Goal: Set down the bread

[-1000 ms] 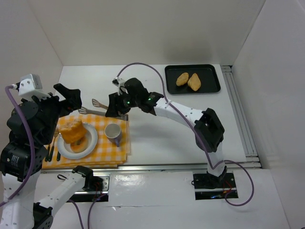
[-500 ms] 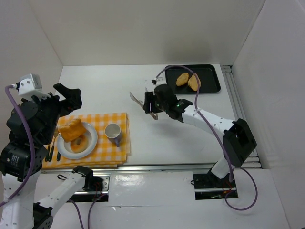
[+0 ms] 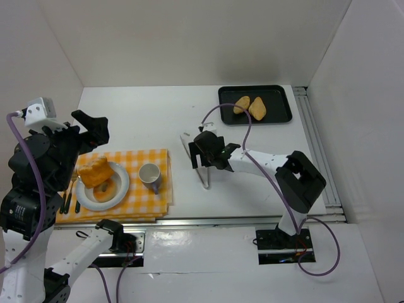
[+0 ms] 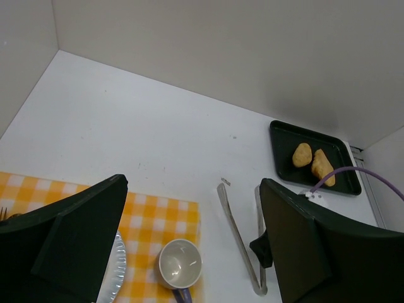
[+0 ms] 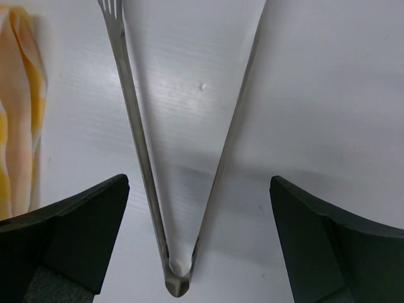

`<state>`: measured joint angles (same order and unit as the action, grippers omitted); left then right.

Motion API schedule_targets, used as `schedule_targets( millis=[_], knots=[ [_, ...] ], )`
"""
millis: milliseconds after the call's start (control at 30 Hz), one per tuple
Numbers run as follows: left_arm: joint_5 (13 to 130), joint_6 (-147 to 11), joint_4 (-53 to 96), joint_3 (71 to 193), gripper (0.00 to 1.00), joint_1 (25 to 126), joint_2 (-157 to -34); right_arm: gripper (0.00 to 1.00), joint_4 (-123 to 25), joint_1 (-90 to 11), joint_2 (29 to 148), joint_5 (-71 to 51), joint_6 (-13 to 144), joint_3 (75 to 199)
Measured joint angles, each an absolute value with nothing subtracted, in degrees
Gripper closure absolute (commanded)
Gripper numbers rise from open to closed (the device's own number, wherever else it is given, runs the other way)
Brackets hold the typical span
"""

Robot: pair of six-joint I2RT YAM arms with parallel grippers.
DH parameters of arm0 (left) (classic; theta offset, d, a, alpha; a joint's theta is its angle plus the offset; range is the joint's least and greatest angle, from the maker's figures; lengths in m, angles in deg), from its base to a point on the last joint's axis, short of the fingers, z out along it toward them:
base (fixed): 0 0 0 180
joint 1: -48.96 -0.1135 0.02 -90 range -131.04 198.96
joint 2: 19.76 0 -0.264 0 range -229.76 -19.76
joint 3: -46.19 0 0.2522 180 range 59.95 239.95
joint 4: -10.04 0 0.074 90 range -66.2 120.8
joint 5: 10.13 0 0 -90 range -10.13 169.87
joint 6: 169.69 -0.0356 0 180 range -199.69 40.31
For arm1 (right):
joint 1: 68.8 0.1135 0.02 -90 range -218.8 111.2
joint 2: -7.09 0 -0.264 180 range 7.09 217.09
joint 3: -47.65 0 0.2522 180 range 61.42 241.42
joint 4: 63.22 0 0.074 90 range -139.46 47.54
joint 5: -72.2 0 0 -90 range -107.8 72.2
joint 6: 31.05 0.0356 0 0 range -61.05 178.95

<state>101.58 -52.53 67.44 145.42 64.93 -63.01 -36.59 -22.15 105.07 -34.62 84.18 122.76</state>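
Note:
One piece of bread [image 3: 95, 170] lies on the white plate [image 3: 117, 189] at the left. Two more bread rolls [image 3: 242, 105] [image 4: 302, 153] lie in the black tray [image 3: 278, 95] at the back right. Metal tongs [image 3: 201, 167] [image 5: 136, 145] lie flat on the table. My right gripper [image 3: 206, 151] [image 5: 199, 183] hovers low over their hinged end, open, with both fingers standing clear of the tongs' arms. My left gripper [image 3: 83, 134] [image 4: 196, 252] is raised above the plate's far side, open and holding nothing.
The plate sits on a yellow checked cloth [image 3: 151, 199] [image 5: 19, 95] beside a cup [image 3: 149, 174] [image 4: 180, 264]. Dark cutlery [image 3: 68, 197] lies left of the plate. White walls close in the back and sides. A rail [image 3: 319, 151] runs along the right.
My right arm carried the tongs from above the cloth rightward, laid them on the table and opened, letting them go. The left arm has not moved.

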Motion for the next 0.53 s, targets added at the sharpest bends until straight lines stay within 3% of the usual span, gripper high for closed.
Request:
schedule_targets(
  millis=[233,533],
  knots=[
    [100.99,-52.53,67.39,145.47,0.01,64.93,-63.4,0.0,-30.98,-25.28,104.32,-43.64,84.18,132.07],
    [100.03,-52.56,67.09,145.25,0.01,64.93,-65.28,0.0,-27.46,-44.75,96.02,-49.96,84.68,130.28]
  ],
)
